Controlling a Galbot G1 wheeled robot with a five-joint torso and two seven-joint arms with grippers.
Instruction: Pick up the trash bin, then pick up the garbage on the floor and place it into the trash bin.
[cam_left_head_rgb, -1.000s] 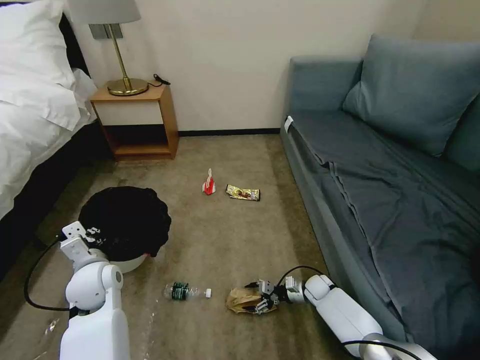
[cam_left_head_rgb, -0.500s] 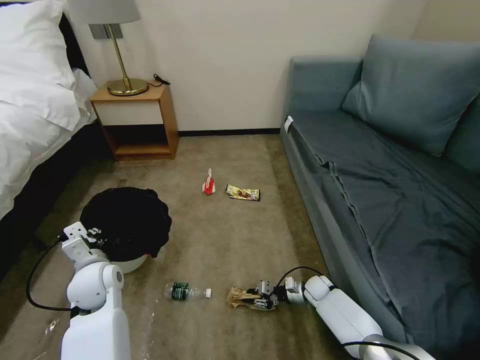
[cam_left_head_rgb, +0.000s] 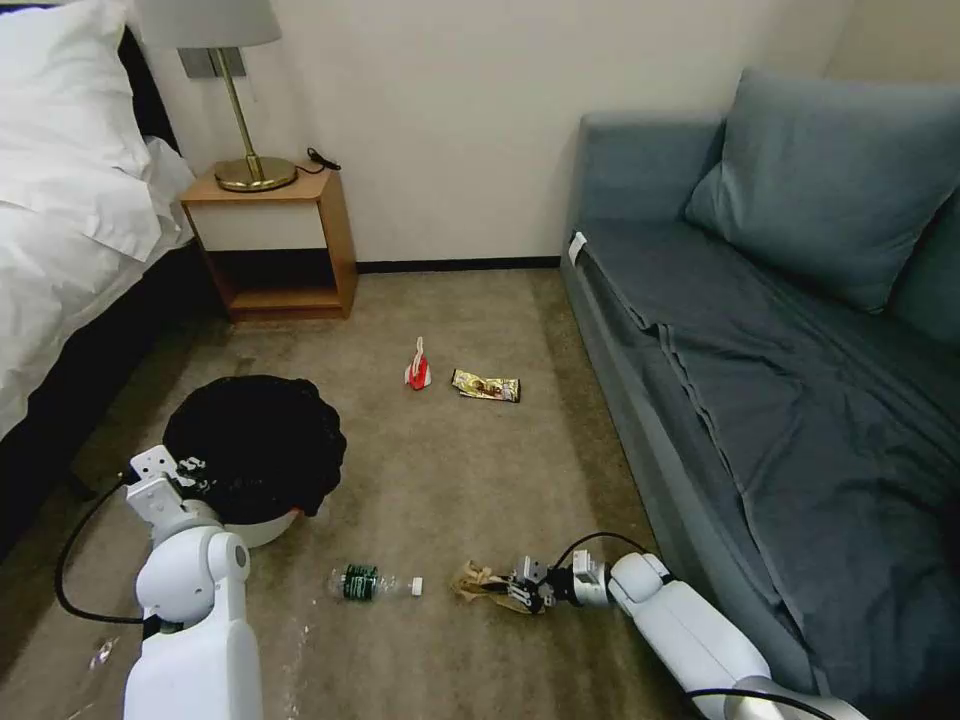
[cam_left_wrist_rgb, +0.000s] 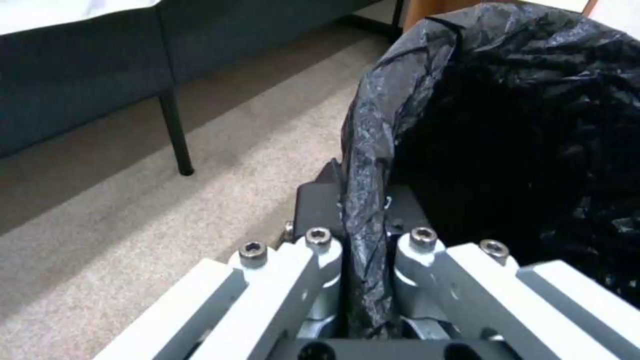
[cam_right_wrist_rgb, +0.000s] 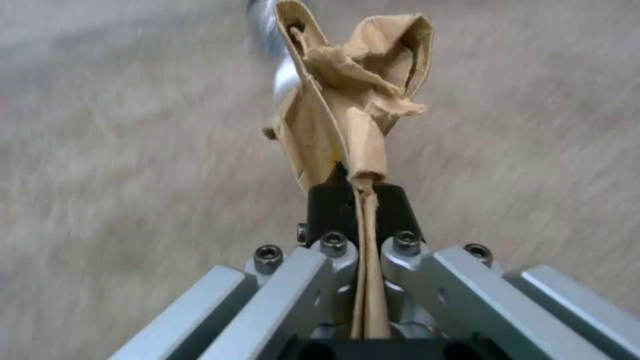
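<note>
The trash bin, white with a black bag liner, stands at the left on the carpet. My left gripper is shut on the bin's lined rim. Low at the right, my right gripper is shut on the crumpled brown paper bag, which sticks out past the fingers. A clear bottle with a green label lies between the bin and the bag. Farther off lie a red-and-white packet and a gold snack wrapper.
A blue sofa runs along the right side. A wooden nightstand with a brass lamp stands at the back left, beside a bed with white linen. Open carpet lies between bin and sofa.
My right gripper has closed on the brown paper bag, crushing it narrower. The bin and left gripper have shifted very slightly right.
</note>
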